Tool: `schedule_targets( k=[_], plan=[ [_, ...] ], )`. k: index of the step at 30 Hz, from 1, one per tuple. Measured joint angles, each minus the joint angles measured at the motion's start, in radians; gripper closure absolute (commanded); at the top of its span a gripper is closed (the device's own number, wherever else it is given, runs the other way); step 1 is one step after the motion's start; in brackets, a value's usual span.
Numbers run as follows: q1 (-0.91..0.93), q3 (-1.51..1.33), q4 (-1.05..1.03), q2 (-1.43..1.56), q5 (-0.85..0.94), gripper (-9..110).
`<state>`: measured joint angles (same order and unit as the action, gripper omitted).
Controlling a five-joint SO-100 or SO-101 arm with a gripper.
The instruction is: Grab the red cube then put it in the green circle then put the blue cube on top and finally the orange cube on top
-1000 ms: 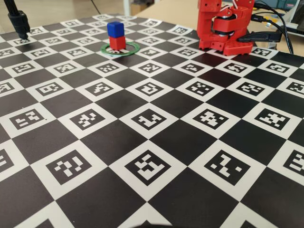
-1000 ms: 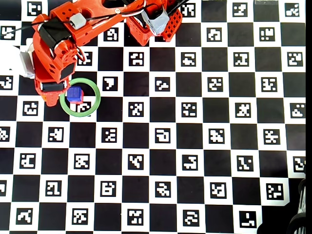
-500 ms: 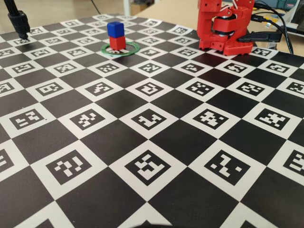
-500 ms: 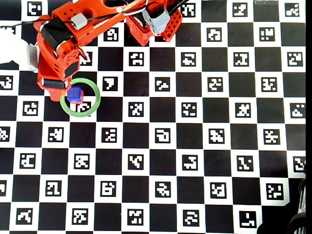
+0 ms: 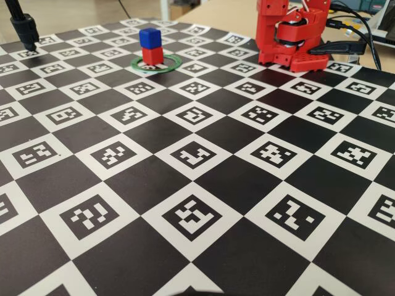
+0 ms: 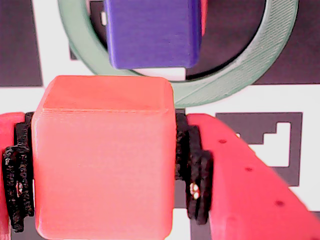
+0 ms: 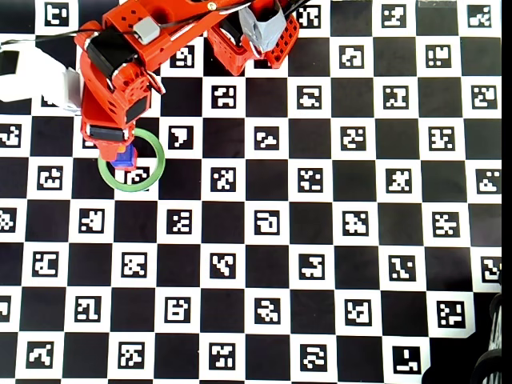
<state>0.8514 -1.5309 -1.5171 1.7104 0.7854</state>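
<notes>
- Orange cube (image 6: pixel 102 160): small matte plastic block, held in the gripper (image 6: pixel 102 165). In the wrist view it sat between the two red fingers, black ribbed pads (image 6: pixel 192 170) pressed to its left and right faces. Judged light and rigid; the flat opposite faces gave a sure hold and the matte surface looked unlikely to slip.
- Gripper state: closed on the orange cube, pads in contact on both sides.
- Blue cube (image 5: pixel 149 37): sat squarely on top of the red cube (image 5: pixel 152 55) in the fixed view. In the wrist view its top face (image 6: pixel 150 32) lay just beyond the orange cube's far edge, lower down.
- Green circle (image 7: pixel 144 178): thin flat ring lying on the checkered board (image 5: pixel 197 185), with the two-cube stack inside it, set toward one side of the opening rather than dead centre.
- Arm (image 7: pixel 128 64): in the overhead view it reached from its base at the top edge out to the left and folded down, the gripper end (image 7: pixel 112 142) covering the ring's upper rim and part of the blue cube.
- Handling judgement: the stack was narrow and loose, so a sideways nudge could topple it; the orange cube looked to need a little more travel over the blue one, then a level, gentle release.
</notes>
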Motion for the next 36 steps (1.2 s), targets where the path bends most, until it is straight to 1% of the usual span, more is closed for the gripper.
schedule_targets(
  k=[13,22,36],
  plan=[
    [-0.006,-0.141,0.135,0.009,0.000,99],
    [-0.006,-0.212,0.209,0.009,0.051,99],
    [-0.006,-0.252,0.238,0.037,0.133,100]
  ],
)
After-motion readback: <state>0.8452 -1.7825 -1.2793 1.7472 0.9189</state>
